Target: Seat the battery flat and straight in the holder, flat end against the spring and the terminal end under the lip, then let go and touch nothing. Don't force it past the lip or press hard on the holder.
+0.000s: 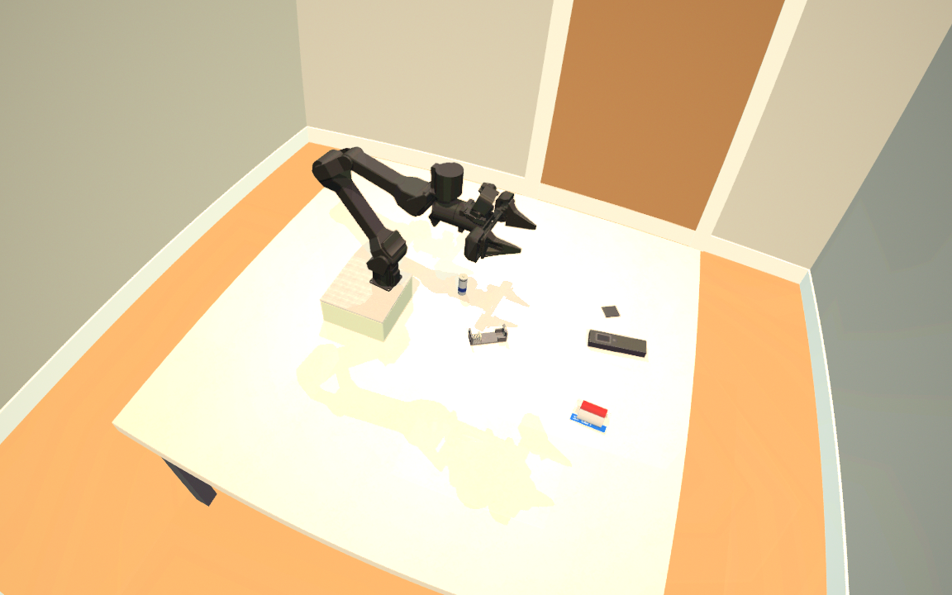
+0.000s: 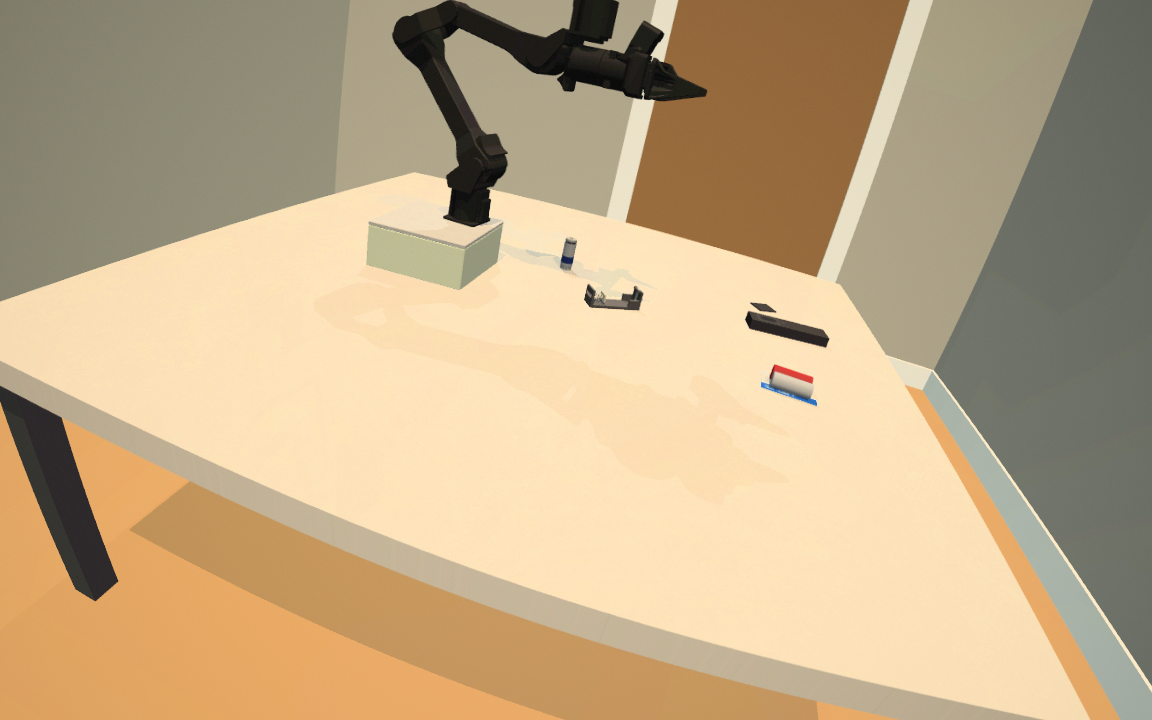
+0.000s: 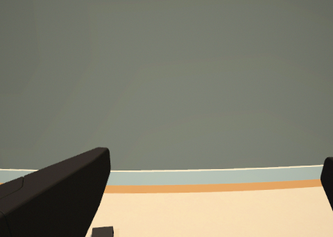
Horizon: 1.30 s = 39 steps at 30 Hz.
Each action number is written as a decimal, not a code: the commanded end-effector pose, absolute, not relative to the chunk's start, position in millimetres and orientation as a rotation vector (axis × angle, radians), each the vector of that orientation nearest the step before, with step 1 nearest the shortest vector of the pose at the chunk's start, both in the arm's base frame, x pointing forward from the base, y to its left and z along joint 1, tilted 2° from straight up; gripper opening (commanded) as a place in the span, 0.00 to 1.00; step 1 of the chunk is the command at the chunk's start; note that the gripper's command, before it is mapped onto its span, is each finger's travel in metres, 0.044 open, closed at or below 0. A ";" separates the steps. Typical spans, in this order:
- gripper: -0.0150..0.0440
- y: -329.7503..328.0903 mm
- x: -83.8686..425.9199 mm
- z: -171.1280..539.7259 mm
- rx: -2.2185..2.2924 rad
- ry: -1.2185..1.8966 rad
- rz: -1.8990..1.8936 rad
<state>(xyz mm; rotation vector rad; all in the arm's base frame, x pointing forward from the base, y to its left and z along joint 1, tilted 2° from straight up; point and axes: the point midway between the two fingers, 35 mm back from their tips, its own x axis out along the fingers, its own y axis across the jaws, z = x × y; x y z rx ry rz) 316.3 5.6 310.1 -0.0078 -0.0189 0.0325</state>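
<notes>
Battery, a small upright cylinder in white and blue (image 1: 462,284) (image 2: 568,254), stands on the pale rectangular table (image 1: 243,399) (image 2: 294,358), between the block under the arm and the dark open-topped battery holder (image 1: 490,339) (image 2: 616,303); its long axis is vertical, whereas the holder's bed lies horizontal. Black two-fingered hand (image 1: 528,238) (image 2: 705,92) (image 3: 216,164) is spread wide with nothing between the fingers; it is raised well above the table and points outward, past the battery, which lies below and back toward the arm's base. Coming move, as judged: retract, descend and grip the cylinder, then turn it level before seating; a tilted entry could catch the lip. Blue base of the red-and-white block (image 1: 590,414) (image 2: 791,383) carries pale lettering, too small to read; no brand is legible on the battery.
</notes>
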 end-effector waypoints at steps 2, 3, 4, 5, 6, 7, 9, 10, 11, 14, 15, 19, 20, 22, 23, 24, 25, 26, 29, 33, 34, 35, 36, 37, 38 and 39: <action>0.84 14.8 322.0 294.3 -0.044 0.059 0.061; 0.80 26.6 326.8 274.4 -0.092 0.155 0.100; 0.75 41.2 329.5 250.2 -0.156 0.270 0.153; 0.71 55.7 328.7 226.3 -0.225 0.383 0.212; 0.67 63.8 326.7 212.7 -0.267 0.447 0.248; 0.62 71.4 323.8 200.0 -0.309 0.507 0.285; 0.53 86.6 314.2 173.9 -0.402 0.634 0.369; 0.49 93.6 307.9 161.5 -0.452 0.696 0.414; 0.44 100.0 300.8 149.9 -0.501 0.756 0.460; 0.31 114.9 276.2 120.4 -0.649 0.923 0.599; 0.26 118.6 267.1 112.1 -0.698 0.976 0.646; 0.25 127.9 227.0 86.2 -0.903 1.180 0.849; 0.25 128.8 216.2 81.5 -0.957 1.231 0.903; 0.25 129.2 201.8 76.8 -1.029 1.298 0.978; 0.25 129.2 200.0 76.3 -1.038 1.307 0.987; 0.25 129.2 200.0 76.3 -1.038 1.307 0.987; 0.25 129.2 200.0 76.3 -1.038 1.307 0.987; 0.25 129.2 200.0 76.3 -1.038 1.307 0.987; 0.25 129.2 200.0 76.3 -1.038 1.307 0.987; 0.25 129.2 200.0 76.3 -1.038 1.307 0.987; 0.25 129.2 200.0 76.3 -1.038 1.307 0.987; 0.25 129.2 200.0 76.3 -1.038 1.307 0.987; 0.25 129.3 200.2 74.8 -1.038 1.306 0.987; 0.25 129.6 201.0 70.4 -1.038 1.306 0.987; 0.25 130.0 202.0 63.1 -1.038 1.306 0.987; 0.25 130.4 203.0 53.8 -1.038 1.306 0.987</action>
